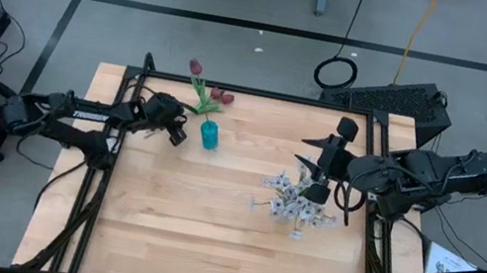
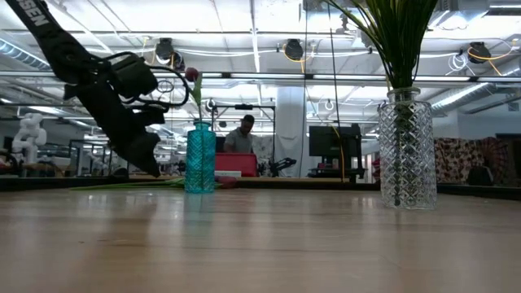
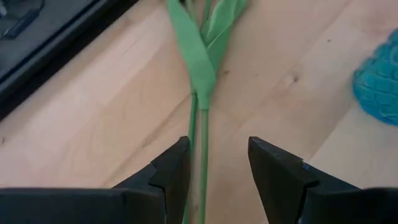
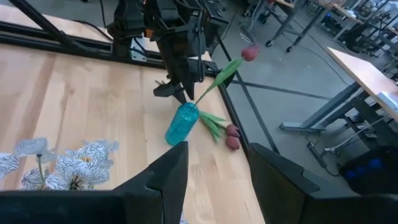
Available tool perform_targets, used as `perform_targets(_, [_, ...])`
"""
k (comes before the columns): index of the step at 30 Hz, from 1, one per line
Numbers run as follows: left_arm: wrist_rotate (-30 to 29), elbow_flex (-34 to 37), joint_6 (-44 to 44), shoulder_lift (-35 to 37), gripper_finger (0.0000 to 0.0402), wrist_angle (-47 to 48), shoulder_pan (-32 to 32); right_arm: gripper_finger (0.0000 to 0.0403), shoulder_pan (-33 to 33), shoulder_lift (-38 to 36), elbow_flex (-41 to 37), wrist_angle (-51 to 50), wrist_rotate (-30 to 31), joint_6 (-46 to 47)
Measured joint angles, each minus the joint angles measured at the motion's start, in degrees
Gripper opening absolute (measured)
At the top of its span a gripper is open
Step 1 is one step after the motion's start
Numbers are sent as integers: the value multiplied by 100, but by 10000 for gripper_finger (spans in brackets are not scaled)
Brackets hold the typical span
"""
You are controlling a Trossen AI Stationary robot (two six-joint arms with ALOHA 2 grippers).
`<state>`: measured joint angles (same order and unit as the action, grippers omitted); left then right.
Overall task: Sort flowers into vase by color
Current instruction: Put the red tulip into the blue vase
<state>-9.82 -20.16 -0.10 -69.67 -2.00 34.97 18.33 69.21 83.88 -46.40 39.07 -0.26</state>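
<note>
We see the left gripper (image 3: 214, 171) low over the far left part of the wooden surface (image 1: 205, 240), its fingers (image 3: 168, 171) spread on either side of two thin green stems (image 3: 198, 137) that lie flat on the wood; the fingers do not press them. These stems belong to the red tulips (image 1: 220, 97) lying by the far edge, their buds just right of the blue vase (image 1: 210, 135). That small vase stands just right of the left gripper and already holds one red tulip (image 1: 196, 68), which leans out towards the far edge.

The right gripper (image 1: 317, 175) hangs over the right half of the surface, its fingers (image 4: 165, 177) apart and empty, right above the white sprays (image 1: 290, 200), which stand in the clear glass vase (image 2: 405, 150). In the low view that vase rises tall on the right with green leaves fanning from its neck.

A black cable ring (image 1: 335, 72) lies on the floor beyond the far edge. Behind the surface a person (image 2: 241, 134) sits at a desk.
</note>
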Motion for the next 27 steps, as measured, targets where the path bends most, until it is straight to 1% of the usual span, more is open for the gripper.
perform_targets(4, [293, 0, 431, 0, 167, -68, 185, 160, 0, 0, 0, -4, 5, 1])
perform_targets(8, [367, 0, 730, 0, 170, -72, 313, 160, 0, 0, 0, 41, 7, 1])
perform_targets(15, [367, 0, 1108, 2, 218, -70, 401, 160, 0, 2, 0, 75, 7, 20])
perform_targets(18, [415, 0, 1273, -5, 232, -74, 401, 160, 0, 2, 0, 73, 2, 57])
perform_targets(23, [360, 0, 1856, -206, 234, -209, 390, 160, 0, 2, 0, 71, 0, 84])
perform_targets(27, [186, 0, 1902, -362, 224, -407, 391, 160, 0, 2, 0, 11, -6, 108])
